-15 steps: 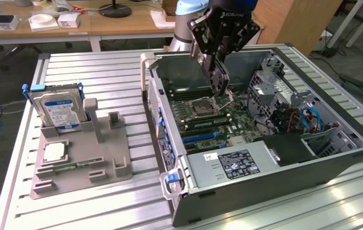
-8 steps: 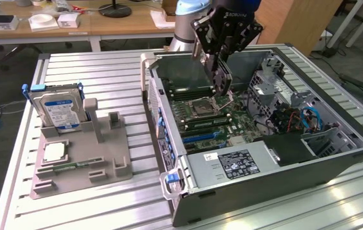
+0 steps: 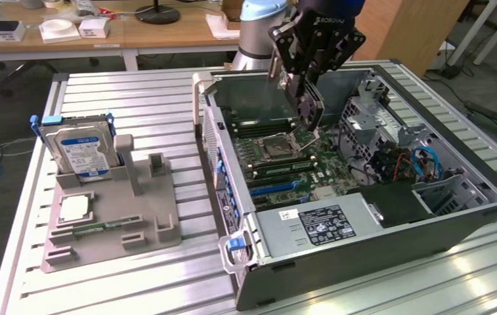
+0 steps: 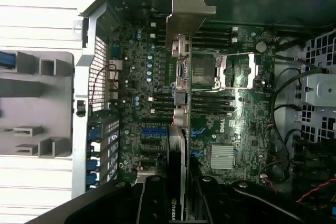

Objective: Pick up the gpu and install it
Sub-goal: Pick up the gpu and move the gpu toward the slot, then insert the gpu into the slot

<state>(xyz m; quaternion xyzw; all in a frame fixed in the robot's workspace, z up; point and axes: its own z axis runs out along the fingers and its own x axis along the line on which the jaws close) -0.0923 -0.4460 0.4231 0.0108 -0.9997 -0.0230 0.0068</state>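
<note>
The gpu [image 3: 310, 113] hangs edge-down above the open computer case [image 3: 458, 223], over the motherboard [image 3: 287, 167] near the CPU socket. My gripper [image 3: 304, 105] is shut on it, one finger on each flat face. In the wrist view the gpu [image 4: 176, 150] shows edge-on, running out from between my fingers [image 4: 152, 203]. Its silver end bracket [image 4: 184, 19] points toward the far wall of the case. The card stands clear above the board and touches no slot.
A grey fixture [image 3: 143, 230] at the exterior view's left holds an upright hard drive with a blue label [image 3: 77, 152], a CPU chip [image 3: 74, 209] and a green RAM stick [image 3: 99, 227]. Inside the case lie the power supply [image 3: 318, 226], RAM sticks and blue cables [image 3: 423, 164]. The slatted metal table [image 3: 125, 98] surrounds everything.
</note>
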